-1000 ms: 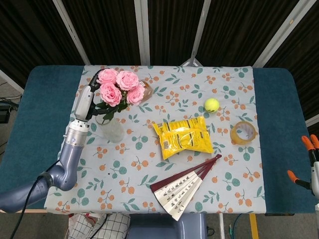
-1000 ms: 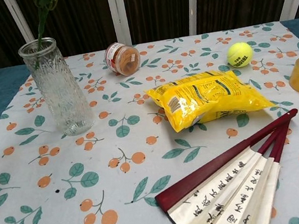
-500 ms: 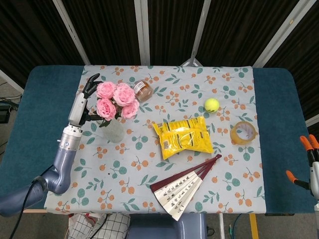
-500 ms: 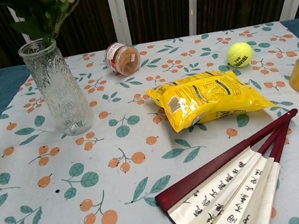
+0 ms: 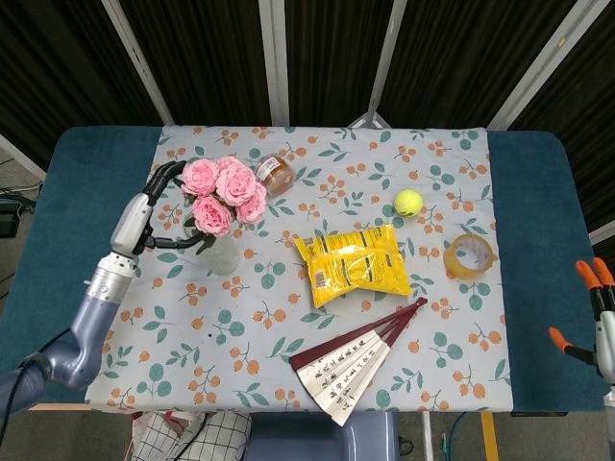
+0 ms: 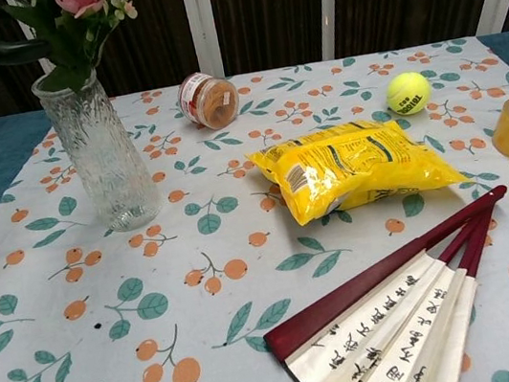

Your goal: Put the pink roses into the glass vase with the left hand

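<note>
Big bench [image 5: 538,240] up top, blue surface with a leaf-and-berry print cloth [image 5: 288,317] over the middle. Then the left arm [image 5: 91,307] reaching in from the lower left, with the left hand [image 5: 144,213] just beside the flowers, fingers [image 5: 165,173] spread and curled loosely around the bunch but not clamped on anything, as far as the head view shows. Right hand only a sliver at the far right edge [image 5: 601,327], open.

Folding fan [image 5: 356,360] lying half-open near the front edge. Yellow snack bag [image 5: 353,265] flat in the middle, just above the fan. Glass vase [image 6: 101,152] standing upright on the left side of the cloth. Pink roses [image 5: 223,187] sitting in that vase now, stems down inside, blooms and leaves poking out over the rim.

Roll of tape [image 5: 469,255] lying flat over on the right, well apart from the vase. Small jar [image 6: 206,100] tipped on its side behind the vase, near the back. Tennis ball [image 5: 408,202] between the jar and the tape.
</note>
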{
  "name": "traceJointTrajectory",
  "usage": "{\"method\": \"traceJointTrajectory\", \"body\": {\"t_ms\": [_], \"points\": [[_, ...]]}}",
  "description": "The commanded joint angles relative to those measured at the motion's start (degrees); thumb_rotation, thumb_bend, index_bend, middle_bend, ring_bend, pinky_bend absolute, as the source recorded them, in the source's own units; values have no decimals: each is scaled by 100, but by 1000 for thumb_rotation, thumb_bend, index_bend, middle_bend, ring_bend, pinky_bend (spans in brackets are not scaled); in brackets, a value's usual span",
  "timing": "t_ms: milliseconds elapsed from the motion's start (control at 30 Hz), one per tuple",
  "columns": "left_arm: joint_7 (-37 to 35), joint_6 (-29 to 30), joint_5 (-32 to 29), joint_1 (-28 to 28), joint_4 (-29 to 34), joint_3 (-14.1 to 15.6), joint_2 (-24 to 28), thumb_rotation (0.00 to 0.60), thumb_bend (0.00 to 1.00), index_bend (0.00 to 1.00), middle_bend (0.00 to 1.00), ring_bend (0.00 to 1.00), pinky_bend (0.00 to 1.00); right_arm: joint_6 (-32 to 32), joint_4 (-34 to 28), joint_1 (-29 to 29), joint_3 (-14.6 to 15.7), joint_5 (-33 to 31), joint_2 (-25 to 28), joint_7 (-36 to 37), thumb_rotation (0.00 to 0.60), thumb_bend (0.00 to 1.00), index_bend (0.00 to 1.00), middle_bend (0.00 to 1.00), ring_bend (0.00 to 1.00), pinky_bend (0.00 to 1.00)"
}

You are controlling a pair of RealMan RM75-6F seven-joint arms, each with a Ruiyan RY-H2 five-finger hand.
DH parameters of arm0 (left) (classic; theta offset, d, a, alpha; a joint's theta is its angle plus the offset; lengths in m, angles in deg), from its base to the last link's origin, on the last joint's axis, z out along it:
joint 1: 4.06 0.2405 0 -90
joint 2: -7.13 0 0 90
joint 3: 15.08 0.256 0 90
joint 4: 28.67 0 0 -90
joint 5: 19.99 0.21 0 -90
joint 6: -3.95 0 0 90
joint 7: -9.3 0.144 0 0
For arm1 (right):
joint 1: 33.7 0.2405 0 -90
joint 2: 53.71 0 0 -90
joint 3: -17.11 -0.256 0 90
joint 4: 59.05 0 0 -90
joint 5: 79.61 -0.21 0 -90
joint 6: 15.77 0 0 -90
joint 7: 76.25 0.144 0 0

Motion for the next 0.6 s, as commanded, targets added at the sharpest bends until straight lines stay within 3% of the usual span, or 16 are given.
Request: {"method": "traceJointTrajectory", "body": {"t_ms": [33,200,300,367,467,600], "points": [[340,-18,8,337,568,262,607,600,167,85,116,0,66,-58,-44,-17,19,73,4,9,600,238,114,0,43,11],[661,252,-122,765,1281,390,1186,600,167,81,117,0,48,-134,-83,-39,45,173,19,37,600,238,114,0,43,11],[751,553,-67,1166,1779,596,1633,600,207,99,121,0,43,-208,-118,-65,62,247,39,63,600,238,114,0,43,11],[1201,822,-89,1487,1952,785,1860,600,225,122,122,0,43,-260,-144,-88,82,308,62,96,600,238,114,0,43,11],[2179,1250,-162,1880,1997,1003,1901,600,234,142,135,0,43,-330,-165,-120,102,375,90,132,600,239,114,0,43,11],[2862,1948,-139,2327,1919,1102,1663,600,239,165,168,0,43,-431,-186,-159,119,445,101,85,600,238,114,0,43,11]]}}
